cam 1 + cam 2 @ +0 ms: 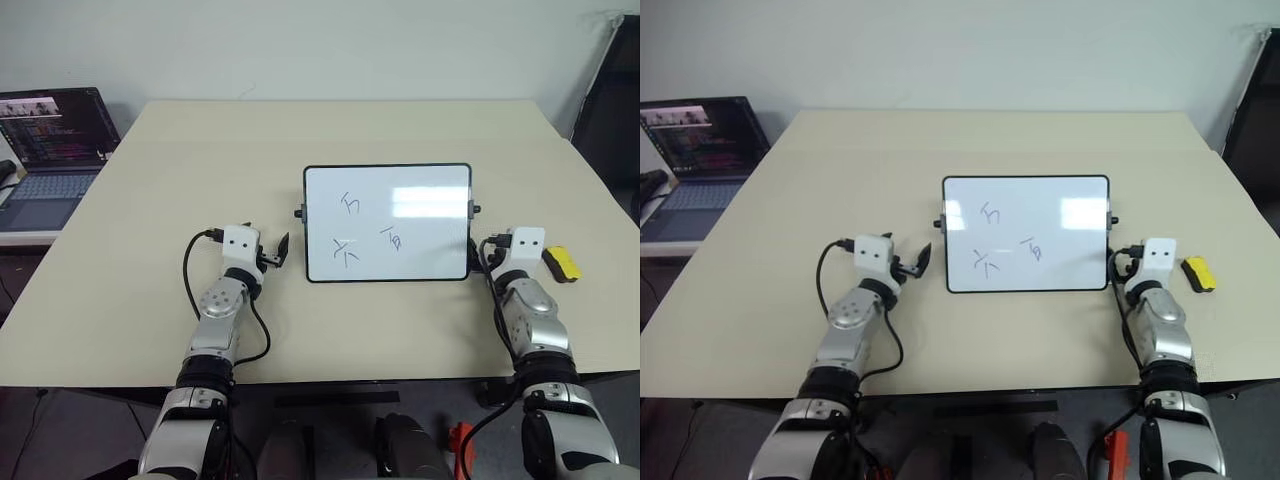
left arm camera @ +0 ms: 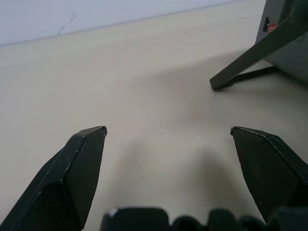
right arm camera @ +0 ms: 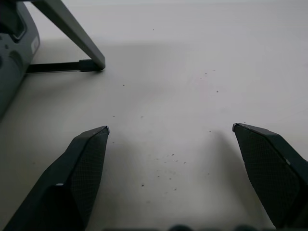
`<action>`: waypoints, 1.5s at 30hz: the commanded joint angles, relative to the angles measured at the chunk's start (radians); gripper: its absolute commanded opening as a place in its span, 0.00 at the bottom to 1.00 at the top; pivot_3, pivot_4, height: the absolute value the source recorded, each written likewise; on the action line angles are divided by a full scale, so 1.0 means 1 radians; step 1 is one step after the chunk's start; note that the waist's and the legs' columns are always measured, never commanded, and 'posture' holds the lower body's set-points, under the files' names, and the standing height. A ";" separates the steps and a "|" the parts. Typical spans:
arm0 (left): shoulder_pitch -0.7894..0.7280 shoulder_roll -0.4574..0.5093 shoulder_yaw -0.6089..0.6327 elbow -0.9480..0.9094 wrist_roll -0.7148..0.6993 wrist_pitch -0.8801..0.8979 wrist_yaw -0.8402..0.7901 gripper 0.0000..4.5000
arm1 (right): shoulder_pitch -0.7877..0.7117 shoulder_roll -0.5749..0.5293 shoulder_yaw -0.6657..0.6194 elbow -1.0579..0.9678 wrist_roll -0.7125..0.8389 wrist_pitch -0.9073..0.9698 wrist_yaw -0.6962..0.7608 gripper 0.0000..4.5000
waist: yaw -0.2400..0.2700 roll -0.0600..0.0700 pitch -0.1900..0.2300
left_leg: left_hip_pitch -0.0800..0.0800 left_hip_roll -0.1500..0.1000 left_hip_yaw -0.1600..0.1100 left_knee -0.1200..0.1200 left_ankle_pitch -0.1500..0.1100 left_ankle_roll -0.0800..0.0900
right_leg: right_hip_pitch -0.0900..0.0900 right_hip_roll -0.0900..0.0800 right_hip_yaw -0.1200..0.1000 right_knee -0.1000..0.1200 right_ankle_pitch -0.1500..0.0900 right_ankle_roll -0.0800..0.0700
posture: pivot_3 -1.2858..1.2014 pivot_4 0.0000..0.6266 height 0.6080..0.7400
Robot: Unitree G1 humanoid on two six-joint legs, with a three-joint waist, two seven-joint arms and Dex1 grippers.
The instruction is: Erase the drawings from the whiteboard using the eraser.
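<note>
The small yellow eraser [image 1: 562, 264] lies just right of the right gripper [image 3: 171, 130], seemingly untouched, both grippers' jaws apart beside the glossy whiteboard [image 1: 387, 222].

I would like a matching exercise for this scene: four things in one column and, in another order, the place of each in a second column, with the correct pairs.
Things:
1. eraser
2. whiteboard
3. laptop
4. drawings

Places:
A. on a separate surface beyond the table's left edge
B. on the table, just right of the right gripper
C. near the table's middle, between the two arms
D. on the white surface, in its left half

Pairs: 1-B, 2-C, 3-A, 4-D
</note>
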 commanded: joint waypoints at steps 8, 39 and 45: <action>-0.058 0.022 0.046 0.044 -0.043 -0.041 -0.006 1.00 | -0.013 -0.026 -0.013 -0.005 0.012 -0.015 0.030 0.99 | -0.001 0.000 0.000 | 0.001 0.000 0.000 0.000 0.000 0.000 | 0.000 0.000 0.000 0.001 0.000 0.000 | 0.52 0.24 1.00; -0.100 0.046 -0.338 -0.674 -0.488 0.683 -0.714 1.00 | -0.071 -0.520 -0.067 0.215 0.058 0.250 0.463 0.99 | -0.027 0.001 0.000 | 0.001 0.002 0.002 0.000 0.000 0.001 | 0.000 0.005 0.005 -0.003 0.000 0.000 | 0.52 0.24 1.00; -0.093 0.044 -0.320 -0.680 -0.481 0.692 -0.701 1.00 | -0.149 -0.524 -0.060 0.319 0.046 0.225 0.504 0.99 | -0.023 0.001 0.000 | 0.001 0.002 0.002 0.000 0.000 0.000 | 0.000 0.005 0.005 -0.003 0.000 0.000 | 0.52 0.24 1.00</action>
